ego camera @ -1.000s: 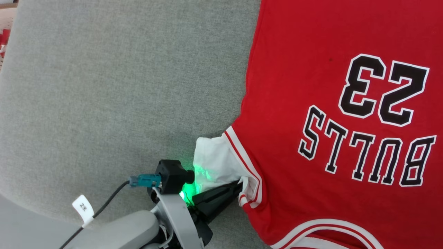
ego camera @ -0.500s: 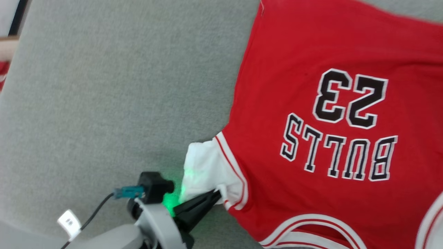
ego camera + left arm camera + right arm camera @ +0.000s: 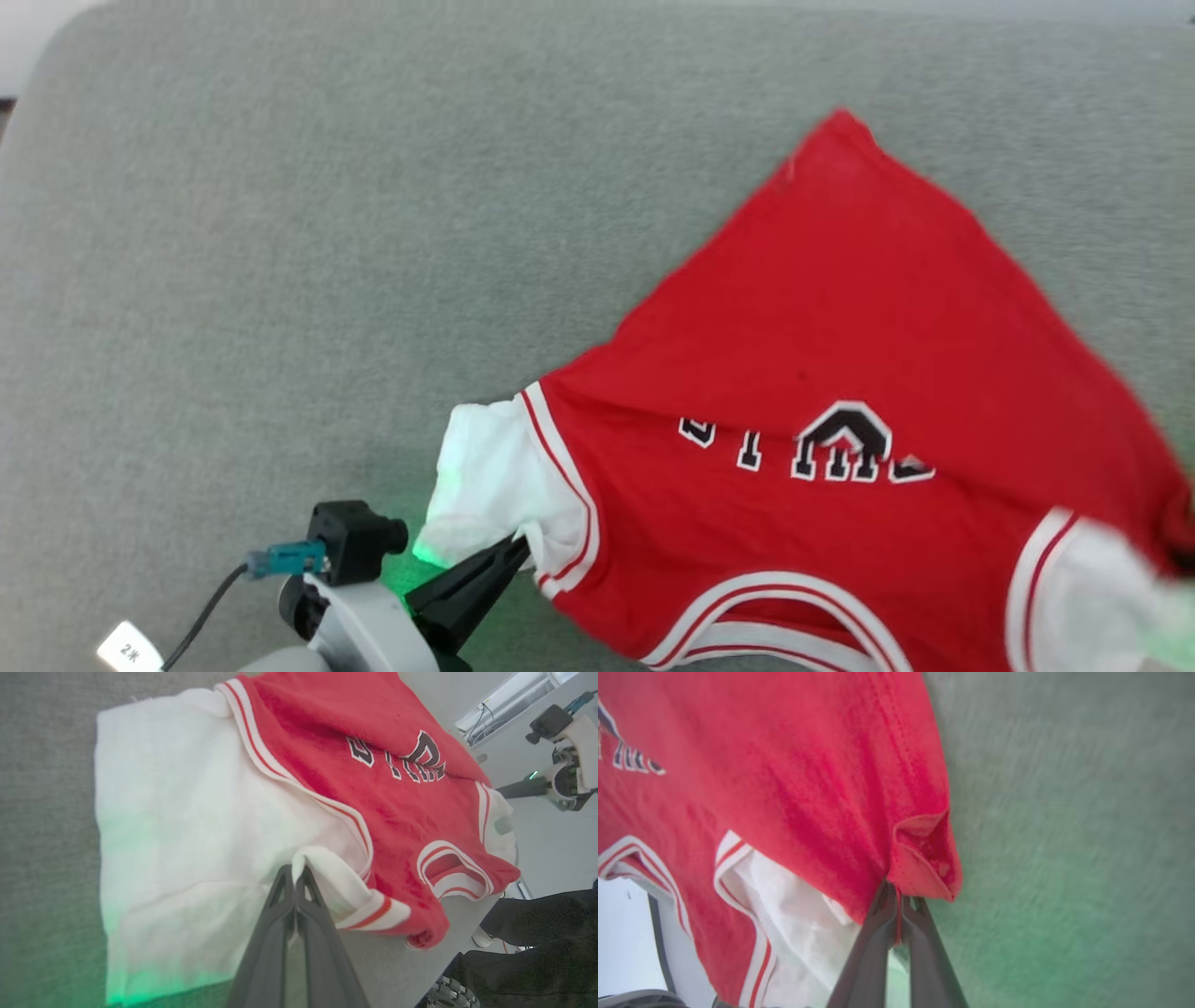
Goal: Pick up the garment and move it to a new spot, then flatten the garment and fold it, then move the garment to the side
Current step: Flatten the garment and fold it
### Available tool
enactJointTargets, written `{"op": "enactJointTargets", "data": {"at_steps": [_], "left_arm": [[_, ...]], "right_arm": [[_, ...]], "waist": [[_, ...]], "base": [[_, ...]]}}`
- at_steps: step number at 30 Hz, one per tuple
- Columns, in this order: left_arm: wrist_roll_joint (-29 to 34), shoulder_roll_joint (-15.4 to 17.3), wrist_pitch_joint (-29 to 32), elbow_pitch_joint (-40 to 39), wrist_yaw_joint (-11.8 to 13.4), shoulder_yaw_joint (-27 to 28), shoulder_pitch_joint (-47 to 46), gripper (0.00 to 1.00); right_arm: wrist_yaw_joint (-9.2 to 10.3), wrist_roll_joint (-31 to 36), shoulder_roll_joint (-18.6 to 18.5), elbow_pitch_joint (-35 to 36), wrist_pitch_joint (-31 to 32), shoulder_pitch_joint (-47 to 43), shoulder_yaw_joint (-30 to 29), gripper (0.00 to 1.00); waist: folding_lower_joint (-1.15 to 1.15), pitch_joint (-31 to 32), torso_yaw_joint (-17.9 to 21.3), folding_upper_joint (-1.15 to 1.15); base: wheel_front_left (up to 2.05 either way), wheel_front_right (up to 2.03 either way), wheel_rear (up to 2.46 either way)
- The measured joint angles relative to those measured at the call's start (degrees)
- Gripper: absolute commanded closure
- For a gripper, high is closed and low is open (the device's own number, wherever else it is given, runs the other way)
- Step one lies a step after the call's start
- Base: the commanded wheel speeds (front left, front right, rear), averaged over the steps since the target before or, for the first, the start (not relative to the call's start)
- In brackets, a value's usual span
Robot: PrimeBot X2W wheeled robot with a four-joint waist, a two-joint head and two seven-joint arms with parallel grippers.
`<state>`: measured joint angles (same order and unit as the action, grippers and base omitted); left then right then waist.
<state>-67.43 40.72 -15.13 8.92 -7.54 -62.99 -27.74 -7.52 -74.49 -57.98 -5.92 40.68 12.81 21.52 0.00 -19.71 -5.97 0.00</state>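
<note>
The garment (image 3: 840, 327), a red jersey with white sleeves and black lettering, lies bunched on the grey cushion (image 3: 280, 233), its lettering creased into a fold. My left gripper (image 3: 518, 553) is shut on the striped hem of the white sleeve (image 3: 495, 476). The left wrist view shows that pinch (image 3: 295, 873) close up, with the garment (image 3: 327, 742) spreading beyond it. My right gripper (image 3: 896, 895) is shut on a curled red edge of the garment (image 3: 784, 765), beside the other white sleeve (image 3: 794, 905). Its dark fingers (image 3: 514, 789) reach the far sleeve in the left wrist view.
The grey cushion (image 3: 1064, 812) stretches wide to the left and behind the garment in the head view. A person's dark trousers (image 3: 537, 942) and pale shoe (image 3: 481, 938) stand beyond the cushion's edge, near a wheel (image 3: 448, 994).
The head camera has shifted. My right gripper has closed on the garment's red edge. The garment has been pulled up and bunched, so its lettering now folds over itself. The left grip holds.
</note>
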Motion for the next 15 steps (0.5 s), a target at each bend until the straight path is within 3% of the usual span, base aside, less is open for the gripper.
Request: {"op": "enactJointTargets", "data": {"at_steps": [5, 10, 11, 12, 13, 15], "left_arm": [[0.55, 0.63, 0.0, -0.73, 0.07, 1.38, 1.41, 1.0], [1.21, 0.7, 0.0, -0.94, 0.07, 1.67, 1.72, 1.0], [1.33, 0.69, 0.0, -0.94, 0.07, 1.66, 1.72, 1.0], [1.42, 0.65, 0.0, -0.94, 0.07, 1.6, 1.72, 1.0], [1.43, 0.63, 0.01, -0.94, 0.07, 1.56, 1.71, 1.0], [1.47, 0.62, 0.05, -0.92, 0.07, 1.43, 1.71, 1.0]], "right_arm": [[-0.02, 3.42, 0.52, 6.45, -3.19, -13.1, -1.82, 1.0], [-0.02, 11.73, 3.22, 8.73, -2.4, -18.19, -4.64, 1.0], [-0.02, 12.93, 4.21, 9.13, -2.36, -18.36, -5.72, 0.82], [-0.02, 14.51, 5.54, 9.33, -2.55, -18.52, -7.11, 0.38], [-0.02, 15.43, 6.77, 9.58, -2.6, -18.68, -8.77, 0.0], [-0.02, 16.07, 8.49, 11.02, -1.85, -19.41, -12.58, 0.0]], "waist": [[0.0, 1.32, 1.97, 0.0], [0.0, 1.82, 3.13, 0.0], [0.0, 1.88, 3.25, 0.0], [0.0, 1.97, 3.33, 0.0], [0.0, 2.04, 3.4, 0.0], [0.0, 2.18, 3.42, 0.0]], "base": [[0.0, 0.0, 0.0], [0.0, 0.0, 0.0], [0.0, 0.0, 0.0], [0.0, 0.0, 0.0], [0.0, 0.0, 0.0], [0.0, 0.0, 0.0]]}}
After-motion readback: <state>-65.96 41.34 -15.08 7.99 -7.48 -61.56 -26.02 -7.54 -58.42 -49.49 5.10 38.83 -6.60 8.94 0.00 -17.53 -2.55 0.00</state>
